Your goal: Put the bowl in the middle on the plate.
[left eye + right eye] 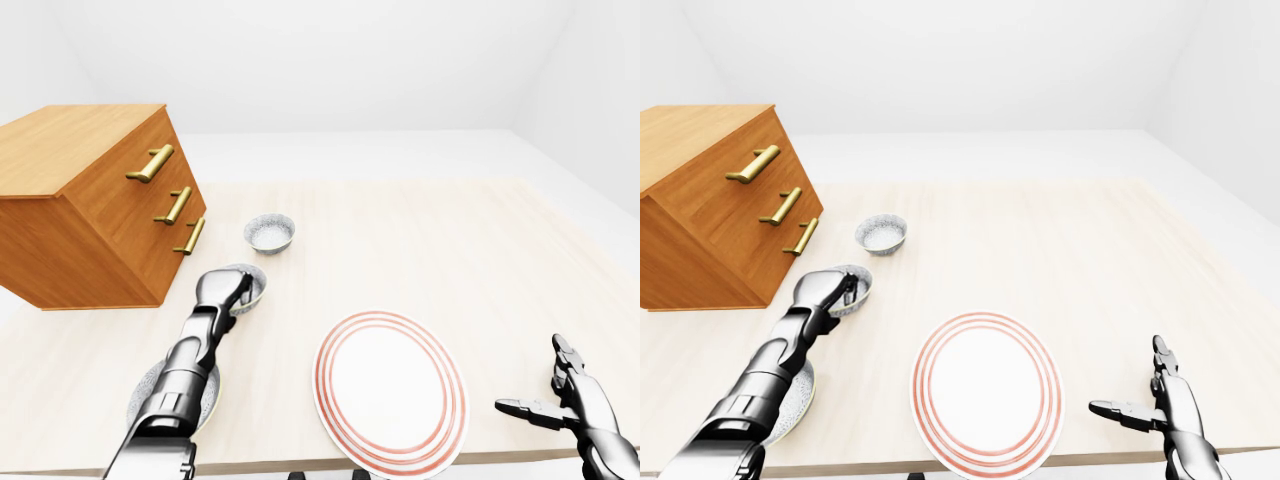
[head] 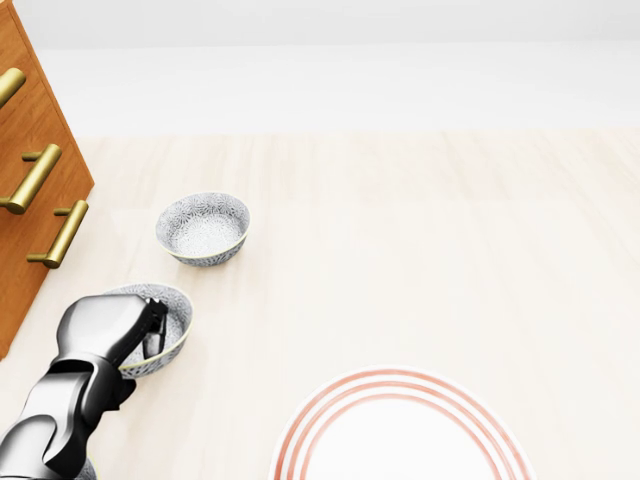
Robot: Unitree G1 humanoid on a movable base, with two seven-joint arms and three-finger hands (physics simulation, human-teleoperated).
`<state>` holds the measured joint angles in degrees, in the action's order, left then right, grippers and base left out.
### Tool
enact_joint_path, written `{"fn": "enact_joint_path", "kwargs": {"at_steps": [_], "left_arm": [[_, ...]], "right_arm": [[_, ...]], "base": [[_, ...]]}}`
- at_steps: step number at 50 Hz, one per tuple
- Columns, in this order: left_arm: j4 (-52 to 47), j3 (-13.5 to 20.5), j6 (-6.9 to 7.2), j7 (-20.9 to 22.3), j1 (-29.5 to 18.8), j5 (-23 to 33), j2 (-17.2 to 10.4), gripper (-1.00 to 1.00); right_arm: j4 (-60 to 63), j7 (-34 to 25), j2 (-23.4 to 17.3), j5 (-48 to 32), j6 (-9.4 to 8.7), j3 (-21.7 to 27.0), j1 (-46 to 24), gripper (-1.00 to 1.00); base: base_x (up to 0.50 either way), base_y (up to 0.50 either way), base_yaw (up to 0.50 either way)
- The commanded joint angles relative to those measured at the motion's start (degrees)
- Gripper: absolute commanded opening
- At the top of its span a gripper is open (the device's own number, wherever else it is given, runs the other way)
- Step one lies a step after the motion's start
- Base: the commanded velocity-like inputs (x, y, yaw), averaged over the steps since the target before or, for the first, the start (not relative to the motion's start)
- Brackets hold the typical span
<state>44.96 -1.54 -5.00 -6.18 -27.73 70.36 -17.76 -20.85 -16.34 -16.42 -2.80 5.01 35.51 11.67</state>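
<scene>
Left hand [image 2: 110, 325] pinching the rim of the middle grey-patterned ceramic bowl [image 2: 177, 318].
Bowl tilted, left of the white red-ringed round plate [image 1: 390, 392]; right hand [image 1: 570, 402] splayed.

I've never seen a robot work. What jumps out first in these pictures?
The big white plate with red rings lies near the bottom centre of the left-eye view. At left, the robot's grey left hand grips the rim of the patterned middle bowl, beside a wooden chest of drawers with brass handles.
</scene>
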Motion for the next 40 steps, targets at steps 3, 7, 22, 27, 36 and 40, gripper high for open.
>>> {"fn": "enact_joint_path", "kwargs": {"at_steps": [3, 7, 22, 27, 36, 40], "left_arm": [[-13.29, 1.16, 0.0, 3.76, 5.66, -1.4, 1.5, -1.0], [-16.47, 1.64, 0.0, 5.47, 7.03, -2.07, 2.04, -1.0], [-25.46, 1.81, 0.0, 7.5, 9.47, -2.47, 3.98, -1.0], [-34.37, 1.71, 0.0, 11.7, 12.5, -3.02, 5.53, -1.0], [-45.44, 1.07, 0.0, 17.77, 16.37, -4.62, 8.1, -1.0], [-46.16, 1.21, 0.0, 17.97, 15.88, -5.39, 8.42, -1.0]], "right_arm": [[-2.63, -1.17, 0.83, -1.3, -0.01, -1.06, 0.83, 1.0], [-2.64, -1.18, 0.88, -1.41, -0.01, -1.0, 0.87, 1.0], [-3.58, -0.79, 0.55, -1.48, -0.01, -1.3, 0.69, 1.0], [-3.7, -0.59, 0.46, -1.5, -0.01, -1.56, 0.65, 1.0], [-4.12, -0.53, 0.39, -1.62, -0.01, -1.63, 0.52, 1.0], [-5.2, -0.21, 0.07, -1.68, -0.01, -1.94, 0.14, 1.0]], "base": [[0.0, 0.0, 0.0], [0.0, 0.0, 0.0], [0.0, 0.0, 0.0], [0.0, 0.0, 0.0], [0.0, 0.0, 0.0], [0.0, 0.0, 0.0]]}}
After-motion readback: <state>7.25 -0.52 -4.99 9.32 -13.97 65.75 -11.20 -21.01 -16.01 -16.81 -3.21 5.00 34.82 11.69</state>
